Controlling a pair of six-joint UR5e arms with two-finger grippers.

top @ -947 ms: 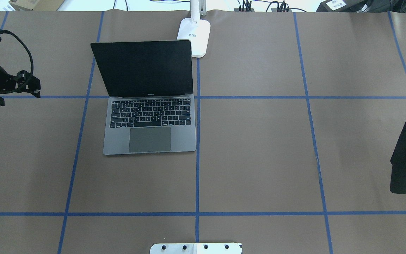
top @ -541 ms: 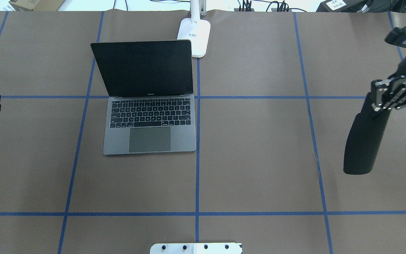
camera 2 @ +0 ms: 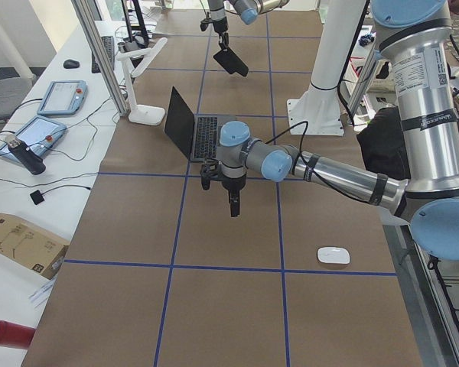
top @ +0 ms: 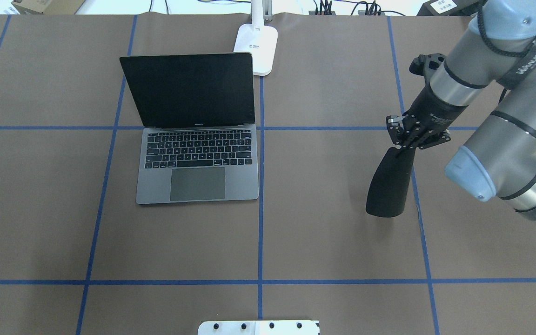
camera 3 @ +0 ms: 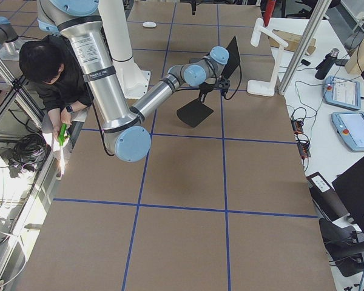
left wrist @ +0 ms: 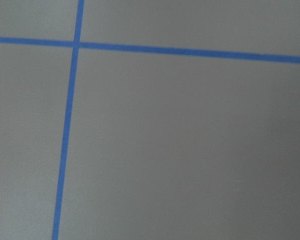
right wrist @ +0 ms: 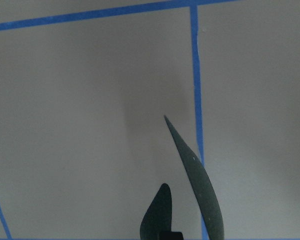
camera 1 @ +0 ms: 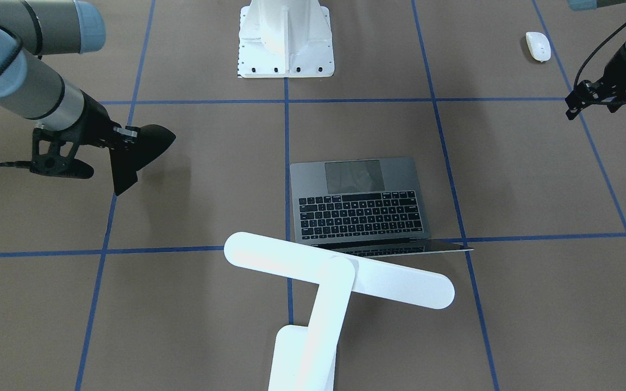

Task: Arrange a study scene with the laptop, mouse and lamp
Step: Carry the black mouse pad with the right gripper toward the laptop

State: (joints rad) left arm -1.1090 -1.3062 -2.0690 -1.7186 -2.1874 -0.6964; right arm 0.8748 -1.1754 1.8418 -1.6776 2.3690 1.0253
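The open space-grey laptop point(top: 198, 163) sits left of centre, also in the front view point(camera 1: 362, 206). The white lamp point(camera 1: 340, 269) stands behind it, its base point(top: 256, 49) at the far edge. The white mouse point(camera 1: 538, 46) lies near the robot's side on its left, also in the left side view point(camera 2: 333, 255). My right gripper point(top: 410, 139) is shut on a black square pad point(top: 389, 186), which hangs tilted above the table right of the laptop. My left gripper point(camera 1: 576, 106) hovers over bare table near the mouse; I cannot tell if it is open or shut.
The white ribbed pedestal point(camera 1: 286, 38) is bolted at the robot's side of the table. Blue tape lines cross the brown table point(top: 333, 232). A person point(camera 3: 48, 73) sits beside the robot. Tablets and cables lie on the white bench point(camera 2: 53, 122) behind the far edge.
My right arm has swung in from the right edge toward the centre, carrying the black pad. My left arm has pulled back out of the overhead view.
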